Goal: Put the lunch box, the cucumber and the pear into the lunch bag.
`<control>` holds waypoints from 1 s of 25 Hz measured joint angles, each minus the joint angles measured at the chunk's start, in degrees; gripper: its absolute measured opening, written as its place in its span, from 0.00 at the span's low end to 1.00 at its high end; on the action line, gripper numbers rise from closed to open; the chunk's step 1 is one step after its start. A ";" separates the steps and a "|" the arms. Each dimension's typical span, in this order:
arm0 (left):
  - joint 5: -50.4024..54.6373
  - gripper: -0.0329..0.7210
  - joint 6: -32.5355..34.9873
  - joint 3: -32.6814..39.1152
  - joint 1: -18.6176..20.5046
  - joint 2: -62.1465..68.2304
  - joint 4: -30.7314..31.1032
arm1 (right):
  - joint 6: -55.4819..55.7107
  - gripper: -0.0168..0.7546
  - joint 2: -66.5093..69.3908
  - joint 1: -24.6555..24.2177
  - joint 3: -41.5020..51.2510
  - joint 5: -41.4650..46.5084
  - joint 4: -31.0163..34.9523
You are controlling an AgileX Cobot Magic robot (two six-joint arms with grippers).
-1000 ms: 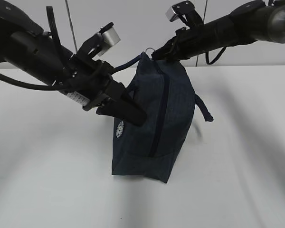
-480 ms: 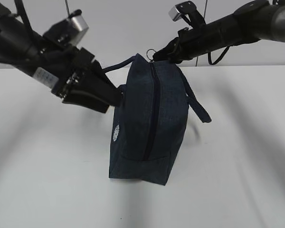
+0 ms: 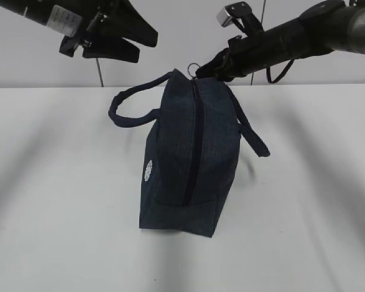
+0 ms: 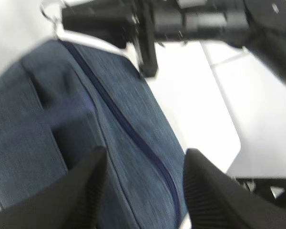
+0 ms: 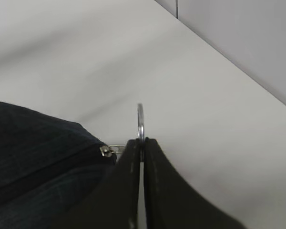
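Left gripper (image 3: 129,44) now up off lunch bag (image 3: 191,158); logo (image 3: 148,170) illegible.

No legible text on anything

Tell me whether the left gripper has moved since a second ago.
Yes. The left gripper has lifted up and away from the lunch bag, now open above its left handle.

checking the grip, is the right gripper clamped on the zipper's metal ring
Yes, the right gripper has its jaws pressed together on the metal ring of the lunch bag.
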 joint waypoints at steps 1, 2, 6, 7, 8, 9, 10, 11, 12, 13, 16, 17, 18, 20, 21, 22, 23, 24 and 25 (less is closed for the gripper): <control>-0.90 0.51 -0.44 -1.69 0.00 1.54 -0.05 | 0.10 0.00 0.00 0.00 0.00 0.00 0.00; -1.79 0.51 -0.73 -3.42 0.00 3.58 -0.05 | 0.08 0.00 0.00 0.00 0.00 0.00 0.00; -3.19 0.49 -1.32 -11.05 0.00 12.51 0.00 | 0.14 0.00 0.00 0.00 0.00 0.11 0.00; -3.19 0.49 -1.65 -12.77 0.00 14.74 0.00 | 0.14 0.00 0.00 0.00 0.00 0.11 0.00; -3.19 0.49 -1.99 -14.73 0.00 16.48 0.00 | 0.14 0.00 0.00 0.00 0.00 0.11 0.00; -3.13 0.49 -2.16 -16.61 0.00 18.34 0.05 | 0.14 0.00 0.00 0.00 0.00 0.11 0.00; -3.13 0.49 -2.47 -18.09 0.00 19.93 0.05 | 0.14 0.00 0.00 0.00 0.00 0.11 0.00; -3.08 0.49 -2.93 -19.76 0.00 21.28 0.05 | 0.14 0.00 0.00 0.00 0.00 0.11 0.00; -3.08 0.49 -3.44 -21.27 -0.10 22.18 0.05 | 0.14 0.00 0.00 0.00 0.00 0.11 0.00; -3.08 0.49 -3.69 -22.51 -0.26 23.05 0.05 | 0.14 0.00 0.00 0.00 0.00 0.11 0.00; -3.08 0.49 -4.03 -24.01 -1.05 24.42 0.05 | 0.14 0.00 0.00 0.00 0.00 0.11 0.00; -2.90 0.49 -4.08 -24.14 -1.45 24.88 -0.02 | 0.14 0.00 0.00 0.00 0.00 0.11 0.00; -2.70 0.49 -4.22 -24.20 -1.78 25.20 0.04 | 0.14 0.00 0.00 0.00 0.00 0.11 0.00; -1.87 0.49 -4.46 -24.20 -2.49 25.82 0.05 | 0.14 0.00 0.00 0.00 0.00 0.11 -0.12; -1.65 0.49 -4.51 -24.20 -2.76 26.00 0.13 | 0.14 0.00 0.00 0.00 0.00 0.11 -0.23; -1.39 0.49 -4.81 -24.20 -2.91 26.06 0.59 | 0.23 0.00 0.00 0.00 0.00 0.11 -0.35; -1.03 0.49 -5.44 -24.20 -2.97 26.06 1.33 | 0.23 0.00 0.00 0.00 0.00 0.11 -0.35; -0.77 0.49 -6.18 -24.25 -2.97 26.06 2.08 | 0.23 0.00 0.00 0.00 0.00 0.21 -0.35; -0.46 0.49 -6.88 -24.31 -2.97 26.06 3.09 | 0.23 0.00 0.00 0.00 0.00 0.31 -0.35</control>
